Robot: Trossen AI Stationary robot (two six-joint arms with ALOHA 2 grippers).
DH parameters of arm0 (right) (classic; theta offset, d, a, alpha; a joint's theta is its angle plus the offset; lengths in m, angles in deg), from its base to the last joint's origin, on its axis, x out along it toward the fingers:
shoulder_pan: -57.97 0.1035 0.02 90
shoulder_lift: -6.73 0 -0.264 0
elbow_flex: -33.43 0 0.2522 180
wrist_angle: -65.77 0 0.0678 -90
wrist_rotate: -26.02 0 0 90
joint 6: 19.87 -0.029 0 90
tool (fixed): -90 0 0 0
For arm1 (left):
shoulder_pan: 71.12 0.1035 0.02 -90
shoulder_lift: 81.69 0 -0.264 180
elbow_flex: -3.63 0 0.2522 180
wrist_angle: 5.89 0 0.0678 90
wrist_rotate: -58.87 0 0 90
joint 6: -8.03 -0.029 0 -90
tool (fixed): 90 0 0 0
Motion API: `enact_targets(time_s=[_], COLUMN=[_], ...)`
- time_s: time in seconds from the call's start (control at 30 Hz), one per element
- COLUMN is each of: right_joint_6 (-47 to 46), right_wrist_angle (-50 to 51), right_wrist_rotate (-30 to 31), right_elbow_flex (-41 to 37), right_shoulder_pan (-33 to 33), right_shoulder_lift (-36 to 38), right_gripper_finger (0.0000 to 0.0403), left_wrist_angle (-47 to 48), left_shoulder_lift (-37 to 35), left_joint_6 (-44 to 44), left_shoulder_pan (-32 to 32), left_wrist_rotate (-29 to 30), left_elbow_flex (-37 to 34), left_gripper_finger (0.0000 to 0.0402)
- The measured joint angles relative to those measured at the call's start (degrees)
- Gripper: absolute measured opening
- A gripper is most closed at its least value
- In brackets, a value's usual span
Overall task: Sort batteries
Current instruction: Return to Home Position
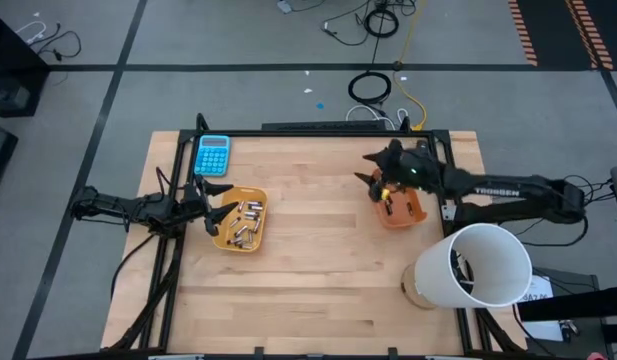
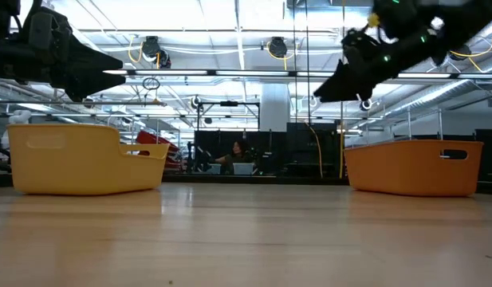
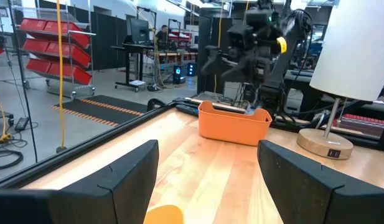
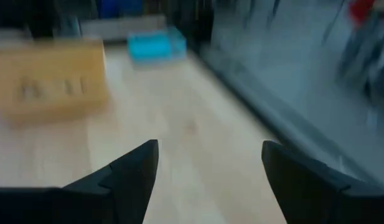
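Sorting looks about finished to me: I see no loose batteries on the counter (image 1: 318, 290) between the 2 trays. The silvery batteries (image 1: 246, 222) lie in the yellow tray (image 1: 261, 205). The orange tray (image 1: 413, 213) sits half under the right arm, but I can make out black and gold batteries in it. The left claw (image 1: 216, 205) hovers at the yellow tray's outer edge, fingers spread and empty. The right claw (image 1: 368, 168) hangs above the orange tray, pointing across the counter, also spread and holding nothing.
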Motion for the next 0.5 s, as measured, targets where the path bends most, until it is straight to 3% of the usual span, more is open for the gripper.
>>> enact_targets(time_s=[0.13, 0.23, 0.4, 0.5], right_joint_6=[1.0, 0.6, -1.8, -1.0], right_wrist_angle=[-30.8, -43.3, -45.7, -45.6], right_wrist_rotate=[-0.4, -0.4, -0.8, -7.2], right_elbow_flex=[-12.1, -17.6, -21.2, -22.7], right_shoulder_pan=[-0.1, -0.1, -0.1, -0.2], right_shoulder_lift=[-2.3, -4.6, -5.6, -5.6], right_gripper_finger=[0.0277, 0.0277, 0.0277, 0.0277], left_wrist_angle=[0.0, 0.0, 0.0, 0.0], left_shoulder_lift=[0.0, 0.0, 0.0, 0.0], left_joint_6=[0.0, 0.0, 0.0, 0.0], left_shoulder_pan=[0.0, 0.0, 0.0, 0.0], left_wrist_rotate=[0.0, 0.0, 0.0, 0.0], left_elbow_flex=[0.0, 0.0, 0.0, 0.0], left_gripper_finger=[0.0281, 0.0281, 0.0281, 0.0281])
